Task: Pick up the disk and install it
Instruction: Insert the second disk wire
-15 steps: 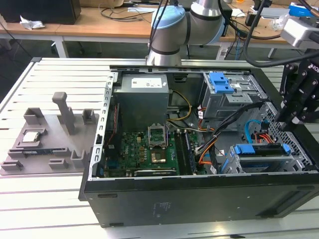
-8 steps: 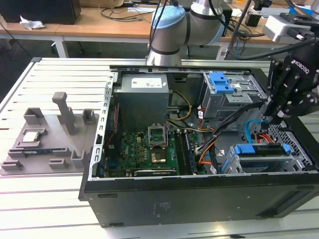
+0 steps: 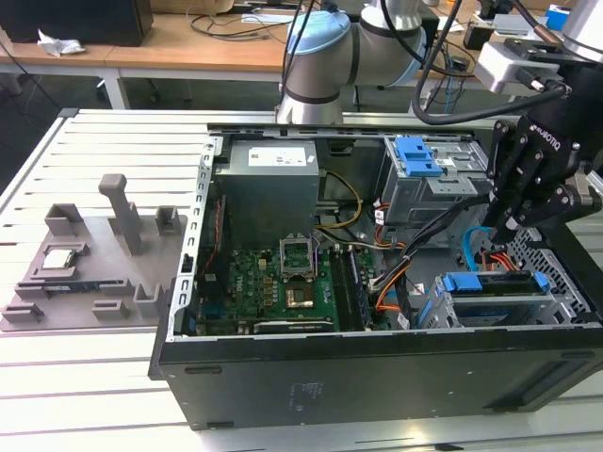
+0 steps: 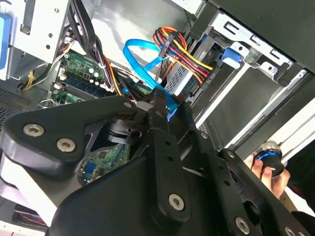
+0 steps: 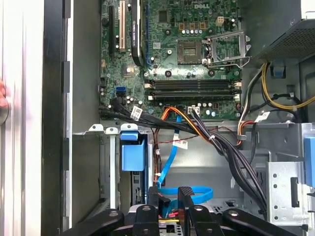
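Exterior view first: the black metal gripper (image 3: 507, 222) hangs on its grey-and-blue arm (image 3: 325, 56) over the exterior view's right end of an open black steel computer case (image 3: 377, 381). The claw is partly open.

Just below it, in the drive bay at that same corner, stands the flat silver metal disk in its blue plastic frame (image 3: 495, 294), upright and seated among the bay's perforated walls. In the first wrist view the gripper (image 5: 170, 197) sits just above a glossy blue ribbon cable (image 5: 170, 164) that loops past bundled black, orange and yellow wires.

Farther in, the green circuit board (image 3: 273, 282) shows an empty square socket with its steel latch raised, and a dull grey boxy power supply (image 3: 268, 184) carries a white printed label.

The case stands on a pale table of ribbed aluminium slats (image 3: 104, 141). Well apart, towards the exterior view's left, is a matt grey plastic holder (image 3: 122, 221) with posts and slots, a small square silver chip (image 3: 61, 256) resting in it. Wooden desks (image 3: 188, 42) with cables line the back of the room.
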Controlling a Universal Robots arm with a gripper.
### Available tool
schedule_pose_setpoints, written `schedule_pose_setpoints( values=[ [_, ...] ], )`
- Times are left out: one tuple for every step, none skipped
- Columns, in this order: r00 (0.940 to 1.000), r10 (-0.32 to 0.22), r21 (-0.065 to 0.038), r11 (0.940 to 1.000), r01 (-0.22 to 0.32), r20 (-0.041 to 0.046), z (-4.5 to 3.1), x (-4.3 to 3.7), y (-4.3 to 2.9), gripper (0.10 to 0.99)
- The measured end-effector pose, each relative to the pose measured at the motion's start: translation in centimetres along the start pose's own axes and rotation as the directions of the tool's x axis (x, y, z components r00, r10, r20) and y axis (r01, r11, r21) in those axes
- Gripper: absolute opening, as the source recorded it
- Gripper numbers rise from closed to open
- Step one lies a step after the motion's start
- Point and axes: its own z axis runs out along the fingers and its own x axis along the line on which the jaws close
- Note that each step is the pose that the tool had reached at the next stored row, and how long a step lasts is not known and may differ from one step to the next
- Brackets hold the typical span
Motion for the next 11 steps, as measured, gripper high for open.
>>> schedule_pose_setpoints(
  values=[
    [1.0000, 0.000, 0.000, 1.0000, 0.000, 0.0000, 0.00, 0.00, 0.00, 0.302],
    [1.0000, 0.000, 0.000, 1.0000, 0.000, 0.0000, 0.00, 0.00, 0.01, 0.302],
    [1.0000, 0.000, 0.000, 1.0000, 0.000, 0.0000, 0.00, 0.00, 0.01, 0.302],
    [1.0000, 0.000, 0.000, 1.0000, 0.000, 0.0000, 0.00, 0.00, 0.01, 0.302],
    [1.0000, 0.000, 0.000, 1.0000, 0.000, 0.0000, 0.00, 0.00, 0.02, 0.286],
    [1.0000, 0.000, 0.000, 1.0000, 0.000, 0.0001, 0.01, 0.01, 0.02, 0.220],
    [1.0000, 0.000, 0.000, 1.0000, 0.000, 0.0001, 0.01, 0.01, 0.02, 0.220],
    [1.0000, 0.000, 0.000, 1.0000, 0.000, 0.0001, 0.01, 0.01, 0.02, 0.161],
    [1.0000, 0.000, 0.000, 1.0000, 0.000, 0.0001, 0.00, 0.01, 0.02, 0.161],
    [1.0000, 0.000, 0.000, 1.0000, 0.000, 0.0000, 0.00, 0.01, 0.02, 0.161],
    [1.0000, 0.000, 0.000, 1.0000, 0.000, 0.0000, 0.01, 0.01, 0.03, 0.161]
  ],
)
